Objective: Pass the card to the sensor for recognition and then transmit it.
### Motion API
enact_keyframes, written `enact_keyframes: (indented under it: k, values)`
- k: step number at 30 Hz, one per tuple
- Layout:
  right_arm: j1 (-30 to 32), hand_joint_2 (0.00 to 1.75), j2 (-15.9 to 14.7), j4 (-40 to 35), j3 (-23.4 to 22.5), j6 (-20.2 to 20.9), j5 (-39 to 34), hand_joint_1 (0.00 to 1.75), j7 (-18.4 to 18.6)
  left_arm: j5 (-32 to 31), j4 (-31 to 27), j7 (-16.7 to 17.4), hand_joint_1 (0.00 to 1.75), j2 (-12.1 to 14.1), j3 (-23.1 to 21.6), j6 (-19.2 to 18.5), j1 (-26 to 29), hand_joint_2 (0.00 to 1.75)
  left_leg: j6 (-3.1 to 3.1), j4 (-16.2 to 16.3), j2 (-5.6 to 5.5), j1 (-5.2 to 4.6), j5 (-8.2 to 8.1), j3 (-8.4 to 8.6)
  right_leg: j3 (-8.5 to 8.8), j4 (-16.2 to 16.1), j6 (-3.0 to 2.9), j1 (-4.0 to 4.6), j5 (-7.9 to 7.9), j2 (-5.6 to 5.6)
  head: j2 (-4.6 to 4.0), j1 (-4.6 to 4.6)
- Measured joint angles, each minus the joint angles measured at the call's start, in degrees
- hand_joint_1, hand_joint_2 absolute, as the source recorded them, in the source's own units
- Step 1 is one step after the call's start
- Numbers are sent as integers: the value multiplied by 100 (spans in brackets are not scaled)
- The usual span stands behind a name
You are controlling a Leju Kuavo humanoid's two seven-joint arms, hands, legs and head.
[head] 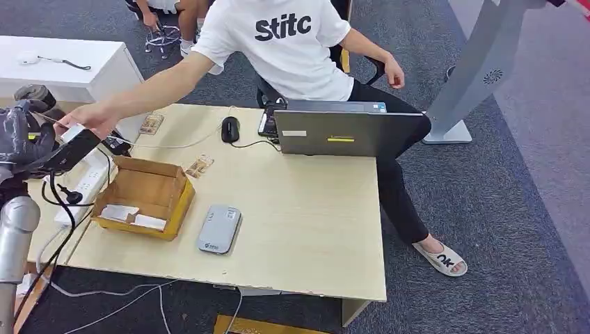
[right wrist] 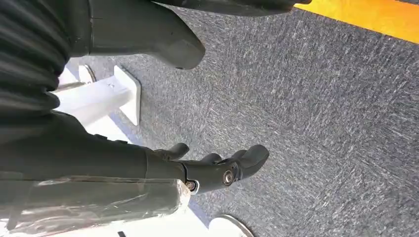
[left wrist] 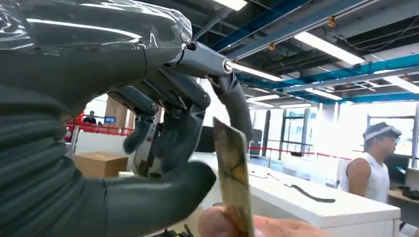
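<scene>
My left hand (head: 38, 142) is raised at the table's far left edge. In the left wrist view the gold-brown card (left wrist: 233, 177) stands on edge between this hand's (left wrist: 168, 148) thumb and a long dark finger. A person's fingers (left wrist: 247, 228) grip the same card at its near edge. In the head view the seated person's outstretched hand (head: 90, 118) meets my left hand over a small white piece (head: 72, 132). The grey card sensor (head: 219, 228) lies flat on the table, right of the box. My right hand (right wrist: 212, 168) hangs over grey carpet, fingers loosely bent, holding nothing.
An open cardboard box (head: 174, 202) with white cards (head: 132, 214) sits by the sensor. A laptop (head: 348, 132), mouse (head: 230, 129), power strip (head: 83, 186) with cables and two loose cards (head: 200, 165) lie on the wooden table (head: 306, 209). A grey stand (head: 480, 69) is at right.
</scene>
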Motion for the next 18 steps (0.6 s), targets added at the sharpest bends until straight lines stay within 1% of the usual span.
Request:
enact_keyframes:
  k: [11, 18]
  values:
    - [0, 175, 0, 0, -9, 0, 0, 0, 2, 15, 46, 22, 0, -98, 0, 35, -21, 175, 0, 0, 1, 0, 0, 0, 0, 0, 0, 0, 2, 1, 0, 2]
    - [0, 175, 0, 0, -20, 0, 0, 0, 2, 15, 46, 22, 0, -105, 0, 37, -22, 175, 0, 0, 2, 0, 0, 0, 0, 0, 0, 0, 2, 1, 0, 0]
